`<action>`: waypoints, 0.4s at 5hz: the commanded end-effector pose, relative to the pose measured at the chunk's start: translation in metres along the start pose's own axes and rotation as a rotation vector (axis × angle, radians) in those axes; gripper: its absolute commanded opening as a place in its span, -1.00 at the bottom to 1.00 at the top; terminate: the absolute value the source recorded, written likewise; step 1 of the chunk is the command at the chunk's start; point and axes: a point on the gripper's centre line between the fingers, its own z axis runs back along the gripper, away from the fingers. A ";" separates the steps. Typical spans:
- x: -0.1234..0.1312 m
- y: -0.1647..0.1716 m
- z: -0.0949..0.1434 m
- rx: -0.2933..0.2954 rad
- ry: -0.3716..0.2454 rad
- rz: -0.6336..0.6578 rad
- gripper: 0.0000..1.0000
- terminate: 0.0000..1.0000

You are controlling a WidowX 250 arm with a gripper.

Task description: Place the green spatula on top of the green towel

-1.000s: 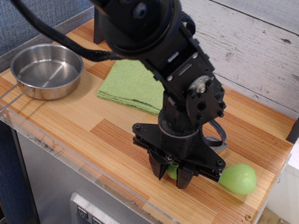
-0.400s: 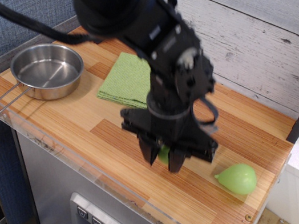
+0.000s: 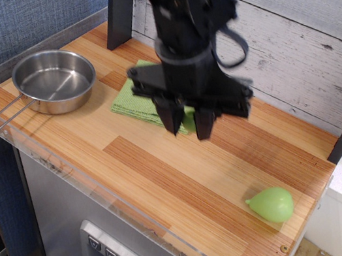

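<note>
- Over the right edge of the folded light-green ribbed towel [image 3: 143, 97], the black gripper [image 3: 187, 121] hangs with its 2 fingers [image 3: 172, 116] pointing down.
- Between those fingers a lime-green piece of the toy spatula [image 3: 189, 120] shows; the gripper is pinching it, and the grey blade is hidden.
- The towel lies flat on the wooden counter [image 3: 169, 174], near the back wall.
- Left of the towel sits the round steel pan [image 3: 53, 80], its wire handle reaching the counter's front edge.
- A light-green pear-shaped object [image 3: 271, 203] rests well apart, near the counter's right front corner.
</note>
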 end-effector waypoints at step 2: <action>0.076 0.069 0.030 0.038 -0.117 0.229 -1.00 -1.00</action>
